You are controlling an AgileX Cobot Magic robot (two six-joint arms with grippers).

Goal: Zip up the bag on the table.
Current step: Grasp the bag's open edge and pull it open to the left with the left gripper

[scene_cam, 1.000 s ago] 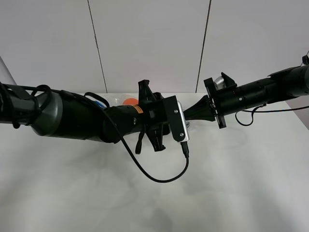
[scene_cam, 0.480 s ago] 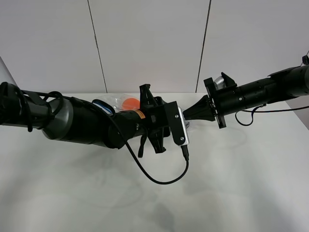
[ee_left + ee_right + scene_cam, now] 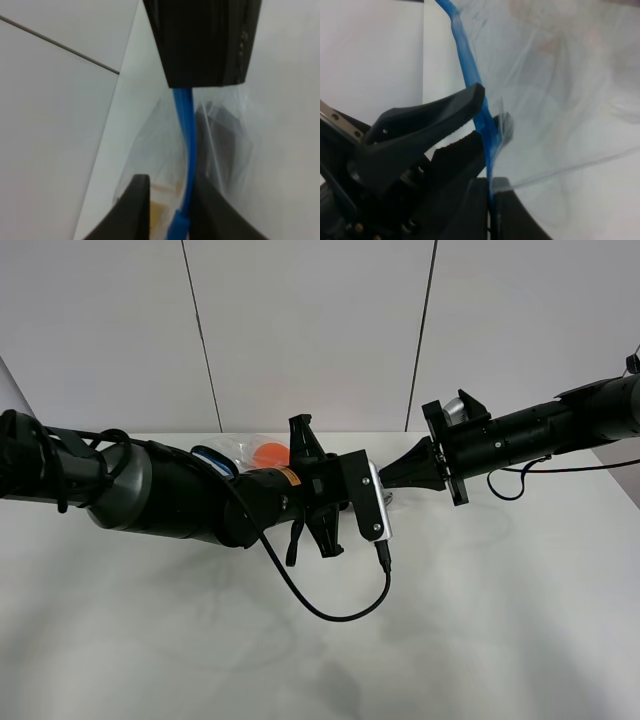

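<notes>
Right tool (image 3: pixel 491 200) clenched on the blue zip strip (image 3: pixel 470 85) of the bag (image 3: pixel 560 100); left tool (image 3: pixel 170 192) straddles that strip, grip impossible to tell.

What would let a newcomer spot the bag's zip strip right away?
On the white table, near its far edge behind the left arm, sits the clear bag. Its zip strip runs from the shut right gripper between the fingers of the left gripper. Unlike the colourless crinkly plastic around it, it is a thin bright-blue band.
</notes>
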